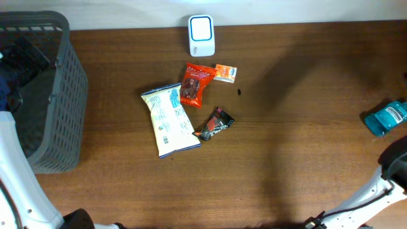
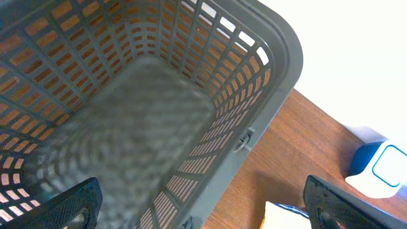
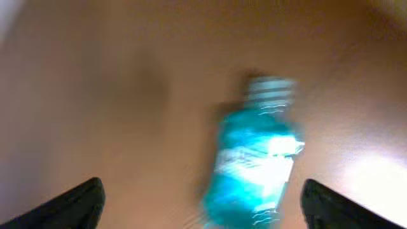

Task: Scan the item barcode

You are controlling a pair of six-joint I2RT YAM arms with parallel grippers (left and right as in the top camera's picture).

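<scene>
A teal bottle (image 1: 386, 117) lies on the brown table at the far right edge. In the right wrist view the bottle (image 3: 254, 159) is blurred and lies on the wood between the wide-apart fingers of my right gripper (image 3: 202, 194), which is open and touches nothing. The white and blue scanner (image 1: 201, 35) stands at the back centre, and the scanner (image 2: 379, 168) also shows at the right of the left wrist view. My left gripper (image 2: 203, 207) hangs open over the grey basket (image 2: 267, 95), holding nothing.
The grey basket (image 1: 67, 95) fills the left end of the table. In the middle lie a yellow and white snack bag (image 1: 169, 119), a red packet (image 1: 193, 84), a small orange packet (image 1: 226, 73) and a dark wrapper (image 1: 215, 124).
</scene>
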